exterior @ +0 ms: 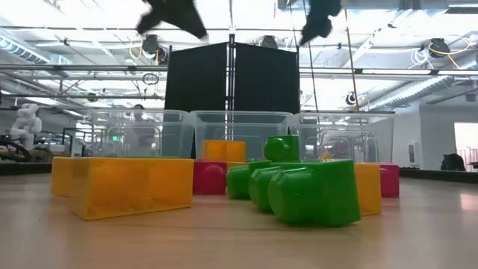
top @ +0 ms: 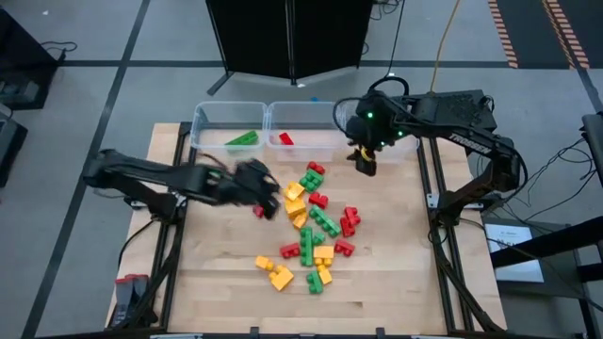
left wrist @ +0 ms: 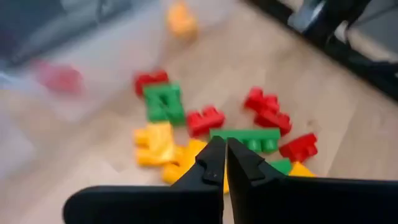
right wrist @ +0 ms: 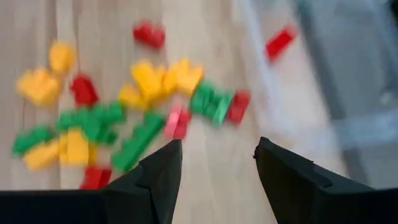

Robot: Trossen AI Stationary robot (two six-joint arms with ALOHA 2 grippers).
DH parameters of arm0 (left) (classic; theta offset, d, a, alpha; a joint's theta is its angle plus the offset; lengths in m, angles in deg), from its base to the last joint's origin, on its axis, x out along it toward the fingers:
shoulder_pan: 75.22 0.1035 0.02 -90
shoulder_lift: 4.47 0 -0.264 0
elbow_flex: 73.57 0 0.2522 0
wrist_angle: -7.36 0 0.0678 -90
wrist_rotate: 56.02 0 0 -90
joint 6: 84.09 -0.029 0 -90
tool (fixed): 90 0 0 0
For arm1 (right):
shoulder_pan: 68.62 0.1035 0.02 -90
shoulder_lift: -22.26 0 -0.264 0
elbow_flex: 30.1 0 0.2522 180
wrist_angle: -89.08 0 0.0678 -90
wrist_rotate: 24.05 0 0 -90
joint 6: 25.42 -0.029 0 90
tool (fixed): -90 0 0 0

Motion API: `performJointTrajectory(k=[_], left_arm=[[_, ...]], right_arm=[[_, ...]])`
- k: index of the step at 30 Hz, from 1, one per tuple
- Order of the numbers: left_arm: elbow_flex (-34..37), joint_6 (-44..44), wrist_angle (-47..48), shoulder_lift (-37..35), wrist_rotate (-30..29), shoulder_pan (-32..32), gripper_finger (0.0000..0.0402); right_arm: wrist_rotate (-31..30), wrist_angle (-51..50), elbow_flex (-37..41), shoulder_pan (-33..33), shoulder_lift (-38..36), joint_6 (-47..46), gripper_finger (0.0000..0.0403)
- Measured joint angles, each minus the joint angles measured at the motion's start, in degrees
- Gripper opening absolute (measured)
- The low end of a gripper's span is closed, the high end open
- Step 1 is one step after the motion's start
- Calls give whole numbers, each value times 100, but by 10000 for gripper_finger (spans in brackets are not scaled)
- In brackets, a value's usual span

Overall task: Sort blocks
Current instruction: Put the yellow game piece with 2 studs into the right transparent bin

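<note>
My left gripper [top: 267, 200] hangs over the worktop [top: 226, 273] at the left edge of the loose blocks [top: 311, 226], its fingers [left wrist: 214, 163] pressed together with nothing between them. My right gripper [top: 364, 162] sits at the back of the worktop, just in front of the rightmost clear bin [top: 400, 141], fingers [right wrist: 163, 171] spread apart and holding nothing; from its wrist I look past them onto the scatter.

Most blocks lie in a loose pile of red, green and yellow in the middle of the worktop, running from near the bins toward the front edge. One green block [top: 243, 139] lies in the left bin [top: 203, 122], and one red block [top: 285, 138] in the middle bin [top: 306, 118].
</note>
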Motion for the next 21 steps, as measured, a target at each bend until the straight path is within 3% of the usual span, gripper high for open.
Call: performJointTrajectory(k=[6,9,12,18,21], left_arm=[[2,-97,909,-1552,-201,1,0],[6,-93,1316,-2112,-228,-44,0],[7,-94,1521,-2529,-219,-53,0],[7,-143,1871,-3021,-122,-54,0],[7,-243,2073,-3149,-122,-54,0]], right_arm=[[221,63,1098,26,4,-206,196],[781,975,1859,182,26,-96,196],[838,2349,2447,300,105,-300,196],[1060,4660,2517,646,590,-869,226],[751,5276,2180,925,1069,-706,253]])
